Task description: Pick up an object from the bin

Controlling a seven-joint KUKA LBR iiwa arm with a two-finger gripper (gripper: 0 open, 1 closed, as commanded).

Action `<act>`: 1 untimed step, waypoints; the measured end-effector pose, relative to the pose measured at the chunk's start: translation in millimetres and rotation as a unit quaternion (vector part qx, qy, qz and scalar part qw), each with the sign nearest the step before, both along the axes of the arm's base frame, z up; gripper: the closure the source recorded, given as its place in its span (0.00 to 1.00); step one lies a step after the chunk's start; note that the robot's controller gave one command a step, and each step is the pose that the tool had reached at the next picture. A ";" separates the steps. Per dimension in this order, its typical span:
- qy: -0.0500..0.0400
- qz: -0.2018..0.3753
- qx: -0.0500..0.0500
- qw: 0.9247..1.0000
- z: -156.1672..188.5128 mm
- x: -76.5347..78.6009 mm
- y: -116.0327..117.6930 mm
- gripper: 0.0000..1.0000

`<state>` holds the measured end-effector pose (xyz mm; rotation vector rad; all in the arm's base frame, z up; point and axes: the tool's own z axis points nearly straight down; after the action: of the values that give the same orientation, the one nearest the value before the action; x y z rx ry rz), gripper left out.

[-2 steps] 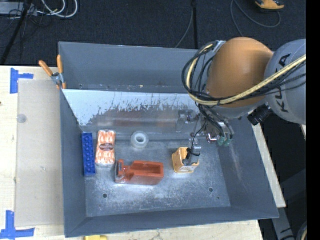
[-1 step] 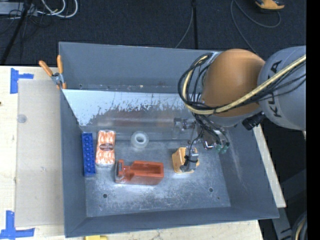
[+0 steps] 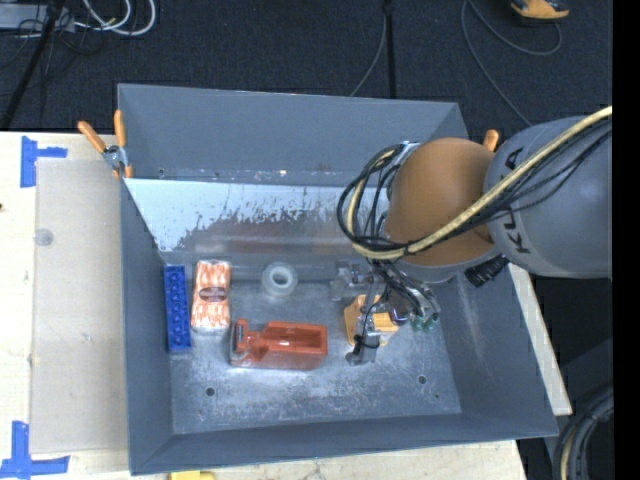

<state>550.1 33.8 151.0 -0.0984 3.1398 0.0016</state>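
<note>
Dark floor and cables lie behind the bin (image 3: 300, 408), which carries a few loose things. Right of its middle, the end effector (image 3: 364, 344) hangs low over a small orange piece (image 3: 353, 318); whether it is open or closed I cannot tell. A red pack (image 3: 290, 342) lies just beside the piece, and a ring (image 3: 279, 279), a striped pack (image 3: 211, 295) and a blue brick (image 3: 178, 310) sit toward the left edge. A good grasp likely means centring on the orange piece, clear of the red pack, then lifting straight up.
</note>
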 end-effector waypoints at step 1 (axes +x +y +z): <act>0.003 0.022 0.000 1.000 -31.7 0.9 4.8 0.00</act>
<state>551.0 38.6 119.3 -0.1691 3.1425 0.0005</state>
